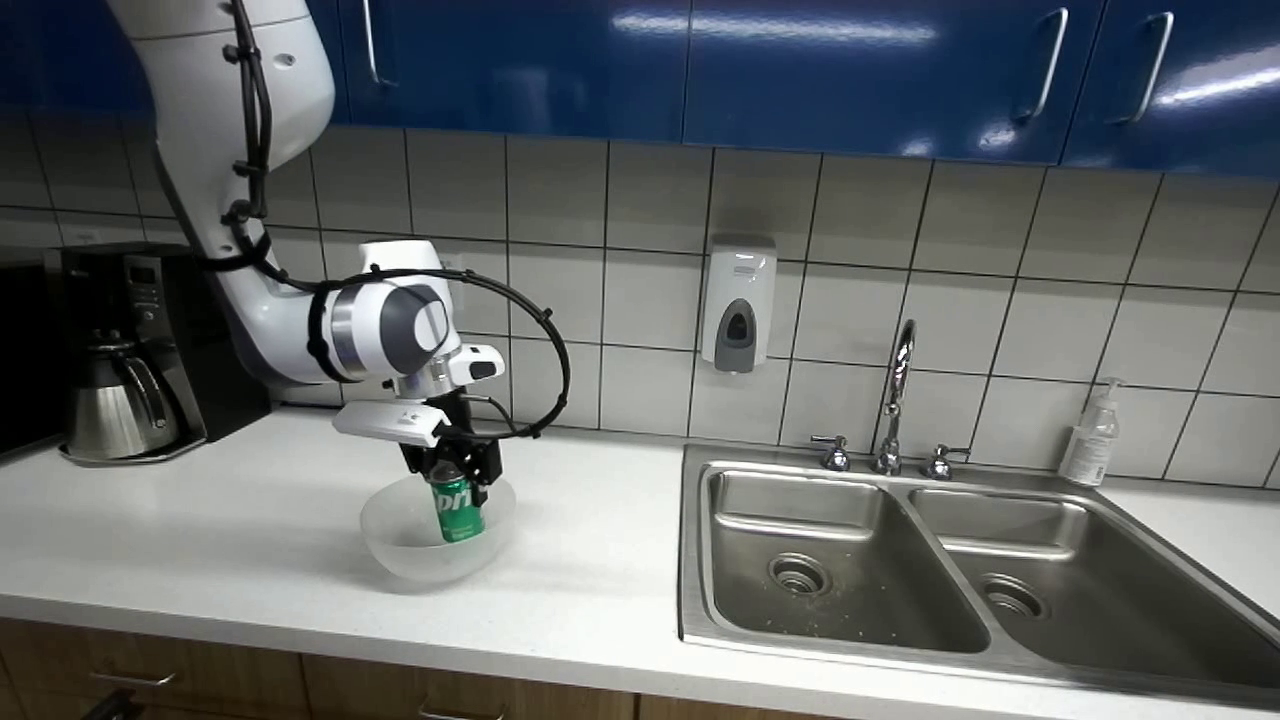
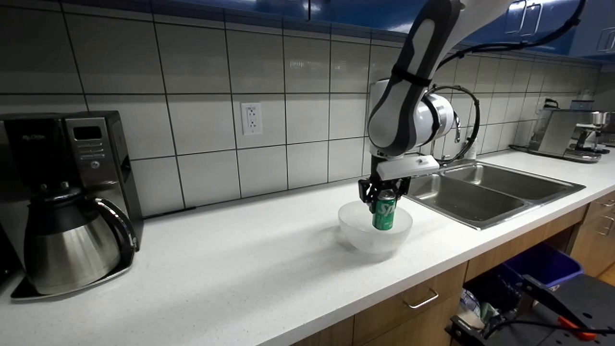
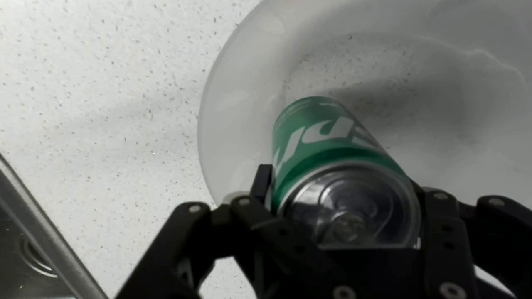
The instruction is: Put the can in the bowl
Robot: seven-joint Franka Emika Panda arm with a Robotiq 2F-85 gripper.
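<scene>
Can [image 3: 324,137] in the clasp: green sides, silvery top, slightly tilted, pinched on both flanks by the gripper [image 3: 340,187], with its base inside the outline of the bowl [image 3: 235,120] as the wrist view looks down. Whether that base touches the bowl's floor, I can't tell. Only the wrist view gives us the lid from above, plus the speckled counter [image 3: 112,137] glimpsed through the bowl's translucent bottom. Both exterior views, meanwhile, have the arm [image 1: 230,200] angled down over the bowl.

Outward we go! To one side of the bowl lies the double steel sink [image 1: 695,560], its edge clipping the corner of the wrist view. Up behind the bowl runs the tiled wall [image 1: 655,190]; in an exterior view it carries a soap dispenser [image 1: 740,300], and in an exterior view an outlet [image 2: 252,118]. Well apart from the bowl, on the side away from the sink, stands the coffee maker [image 2: 91,139] with its steel carafe [image 2: 72,250], visible in both exterior views. Farthest from the bowl, past the sink, an exterior view turns up a silvery machine [image 2: 557,132] on the counter.
</scene>
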